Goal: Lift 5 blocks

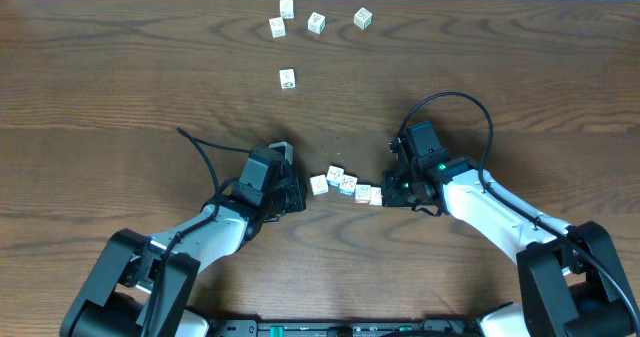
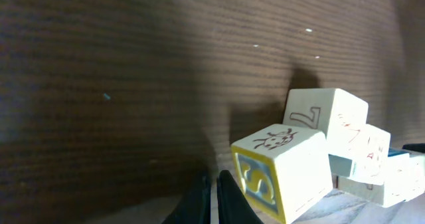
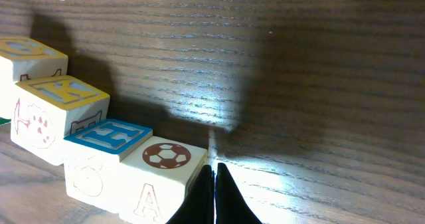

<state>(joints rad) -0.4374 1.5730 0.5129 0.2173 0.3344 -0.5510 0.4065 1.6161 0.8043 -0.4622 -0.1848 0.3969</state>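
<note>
A crooked row of several white blocks (image 1: 348,185) lies on the wooden table between my two grippers. My left gripper (image 1: 300,195) is shut and empty at the row's left end. In the left wrist view its shut fingertips (image 2: 214,173) sit just left of a tilted block with a ladybug and a yellow-blue face (image 2: 285,171). My right gripper (image 1: 388,189) is shut and empty at the right end. The right wrist view has its tips (image 3: 214,165) beside the soccer-ball block (image 3: 163,177), with a blue-topped block (image 3: 99,151) and a yellow-topped block (image 3: 56,108) behind.
Several more white blocks lie far back on the table (image 1: 120,97): a cluster near the rear edge (image 1: 316,22) and a single one (image 1: 287,78) closer in. Black cables loop off both arms.
</note>
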